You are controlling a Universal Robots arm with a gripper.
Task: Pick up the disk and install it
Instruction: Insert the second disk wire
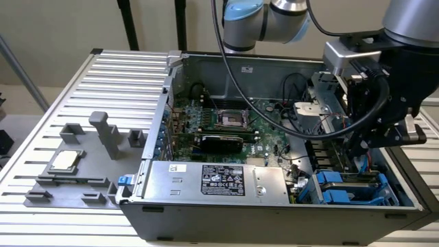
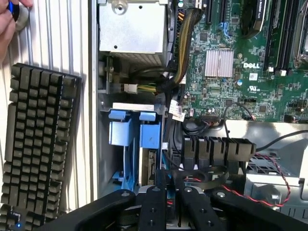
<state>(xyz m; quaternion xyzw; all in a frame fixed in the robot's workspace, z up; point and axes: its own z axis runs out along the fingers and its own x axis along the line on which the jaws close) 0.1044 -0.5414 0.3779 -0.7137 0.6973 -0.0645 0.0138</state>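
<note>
claw (image 1: 363, 154) low over the drive end of the open computer case (image 1: 205, 216), its fingers buried among cables.

the claw's black linkage (image 2: 159, 207) is cut off by the wrist view's edge, so i cannot tell how far open it is or whether it holds anything. just beyond it stands the blue plastic cage (image 2: 132, 134); the disk cannot be picked out with certainty. beside the case lie a keyboard (image 2: 36, 144) on the bench (image 1: 103, 77) and a person's hand (image 2: 7, 21), partly cropped.

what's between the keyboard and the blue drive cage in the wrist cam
In the wrist view, a strip of ribbed metal table and the computer case's grey side wall lie between the keyboard and the blue drive cage.
</note>
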